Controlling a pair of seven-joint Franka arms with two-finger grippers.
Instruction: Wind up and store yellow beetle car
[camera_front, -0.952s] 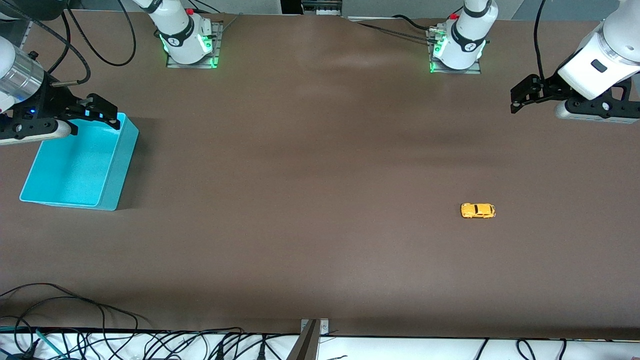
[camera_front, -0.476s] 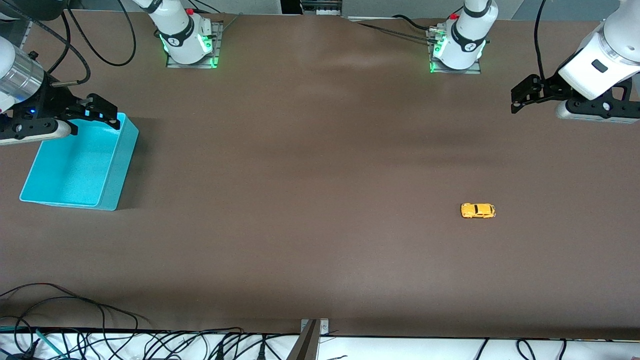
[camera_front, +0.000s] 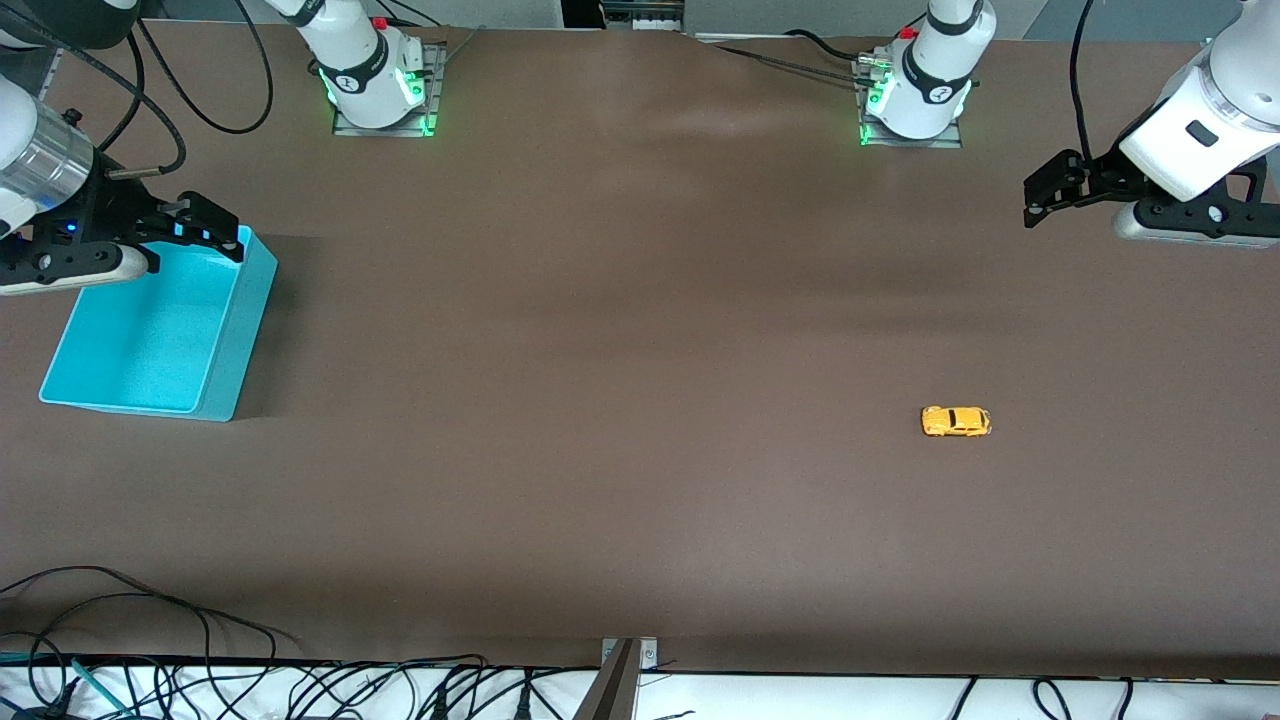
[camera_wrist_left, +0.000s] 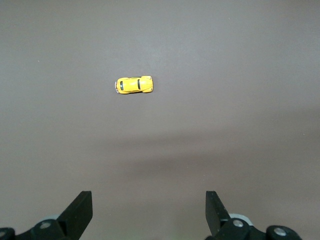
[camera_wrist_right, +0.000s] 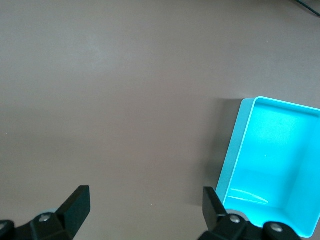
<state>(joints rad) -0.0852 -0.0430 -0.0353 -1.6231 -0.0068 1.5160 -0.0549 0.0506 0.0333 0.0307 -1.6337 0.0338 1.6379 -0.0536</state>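
Black angular fingers (camera_wrist_left: 80, 212) apart above matte table (camera_front: 640, 400), glossy rounded yellow beetle car (camera_front: 955, 421).

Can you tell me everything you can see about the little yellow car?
The yellow beetle car is a tiny toy with a rounded, glossy yellow-orange body and dark windows. It sits upright on its wheels on the bare brown table, toward the left arm's end, lying lengthwise along the table. Nothing touches it but the tabletop. From the left wrist view it shows alone on the brown surface. It lies well apart from the blue bin.
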